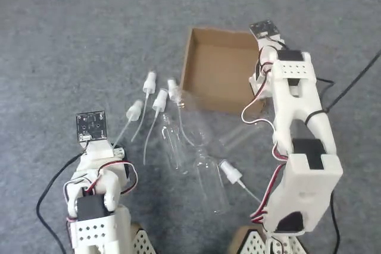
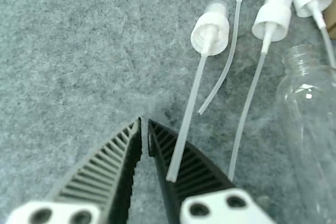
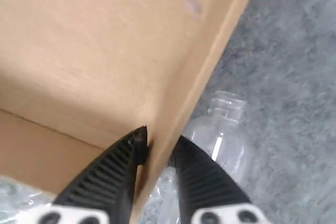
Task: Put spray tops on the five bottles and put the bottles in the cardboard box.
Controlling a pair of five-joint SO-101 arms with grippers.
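While the right claw (image 3: 161, 136) pinches the cardboard box (image 3: 79, 51) wall, the left claw (image 2: 144, 121) hovers closed above grey carpet (image 2: 68, 51).

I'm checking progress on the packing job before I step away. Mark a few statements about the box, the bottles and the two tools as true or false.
1. The cardboard box holds nothing. True.
2. The right tool hangs over open table. False: its fingers straddle a wall of the cardboard box, one inside and one outside.
3. The left tool grips a spray top. False: it is shut on nothing, and the spray tops lie loose near it.
4. The bottle near the left tool has an uncapped neck. True.
5. The bottles stand upright. False: the bottles lie on their sides on the table.
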